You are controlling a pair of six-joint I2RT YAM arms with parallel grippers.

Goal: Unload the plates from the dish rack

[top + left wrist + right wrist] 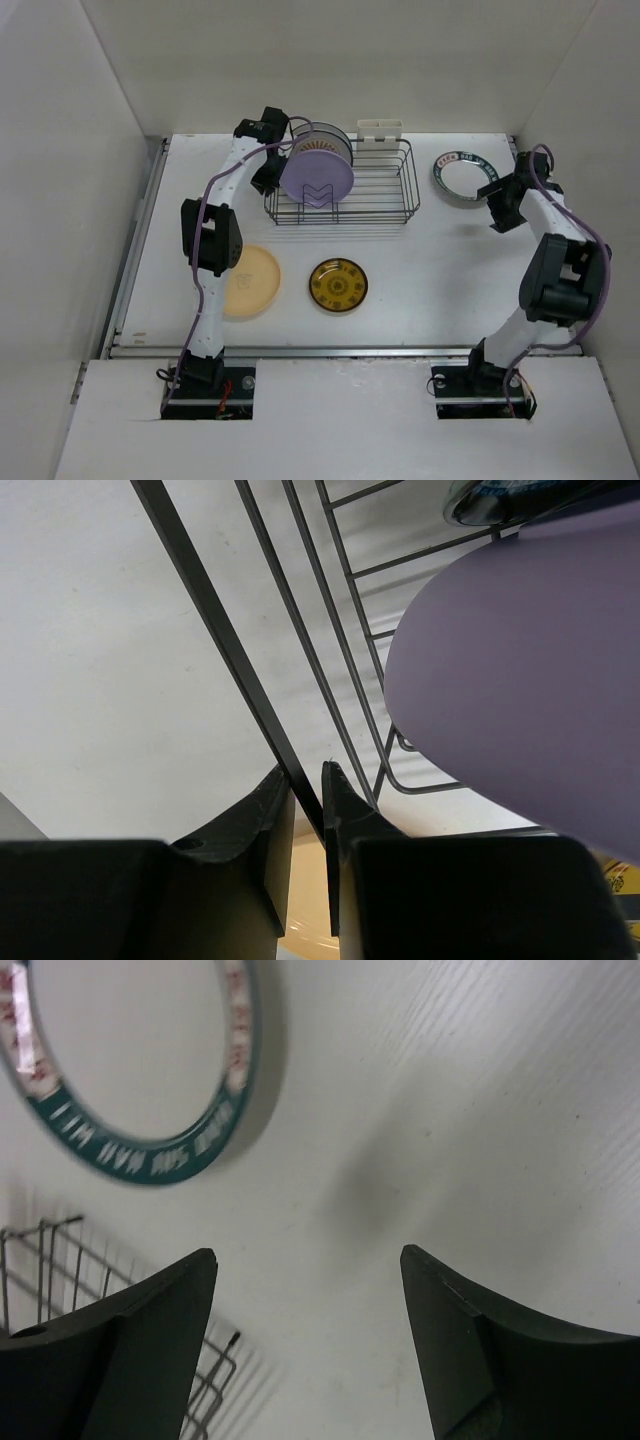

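Left claw (pixel 305 780) pinches the dish rack (pixel 200 610) wire, maybe to steady it; right claw (pixel 308 1255) gapes wide, empty, by a green-rimmed plate (pixel 150 1155).

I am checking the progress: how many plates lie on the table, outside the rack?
3: the pale yellow plate by the left arm, the ochre plate to its right, the teal-rimmed plate right of the dish rack. The arms may hide more.

Black wire dish rack (pixel 380 212); lavender plate (pixel 316 176); pale yellow plate (pixel 256 285); ochre patterned plate (pixel 339 285); white plate (pixel 462 176), teal lettered rim.
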